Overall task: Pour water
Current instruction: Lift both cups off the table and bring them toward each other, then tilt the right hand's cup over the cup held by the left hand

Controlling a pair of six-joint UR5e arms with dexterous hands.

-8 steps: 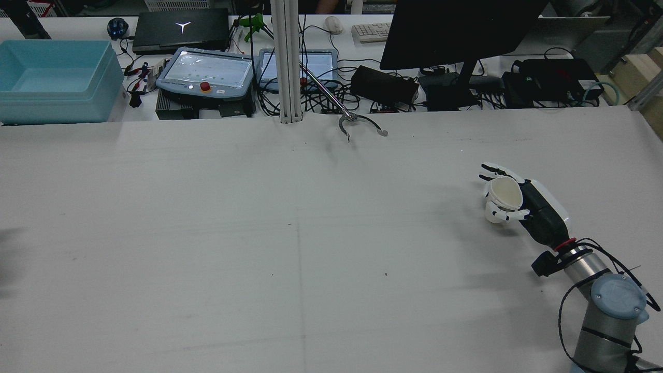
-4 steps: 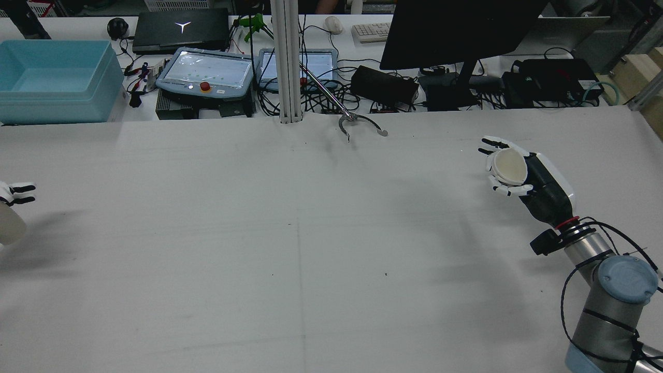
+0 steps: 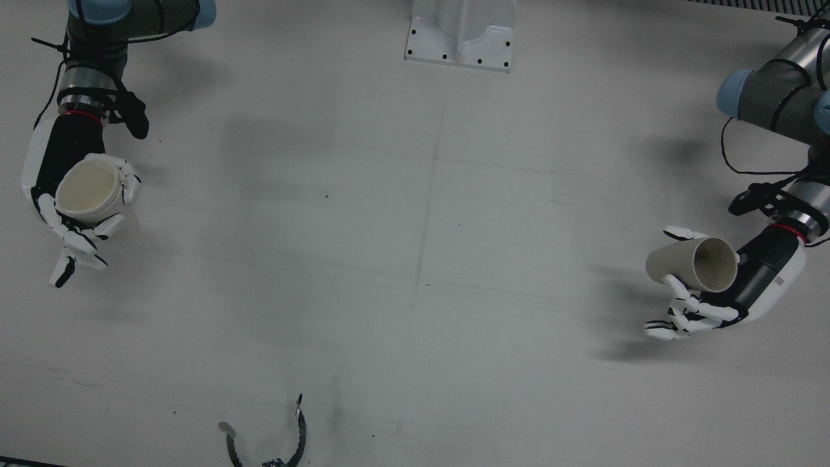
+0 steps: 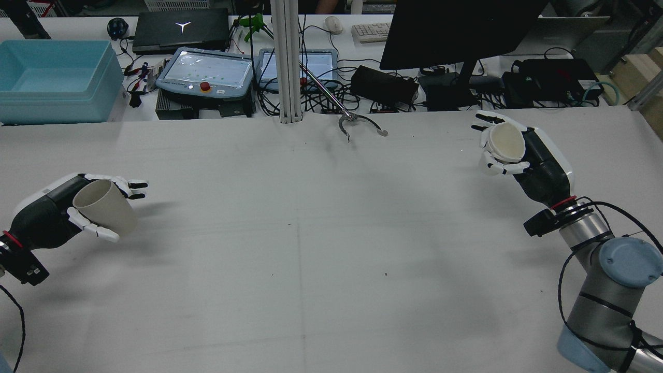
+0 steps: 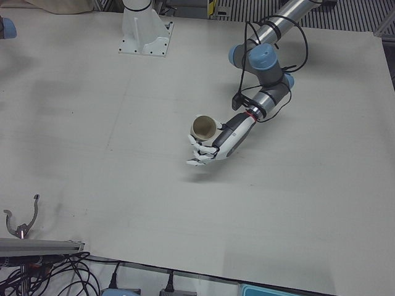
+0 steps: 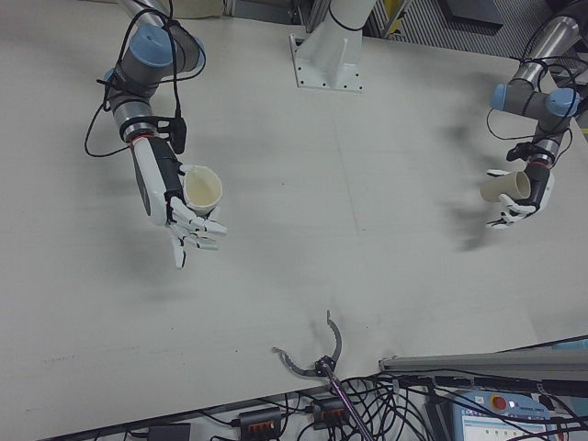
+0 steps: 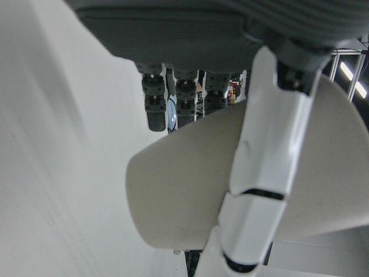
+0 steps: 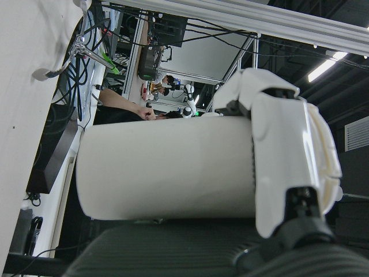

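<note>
The left hand point(image 4: 49, 212) is up off the table point(image 4: 311, 248), fingers wrapped around a tilted cup point(image 4: 106, 207). Far across the table, the right hand point(image 4: 523, 150) is also raised, its fingers holding a second cup point(image 4: 505, 141) roughly upright.

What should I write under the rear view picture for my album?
Each robot hand, left hand and right hand, holds a cup above the table.

Front overhead, rear high; both share table point(image 3: 415, 259).
</note>
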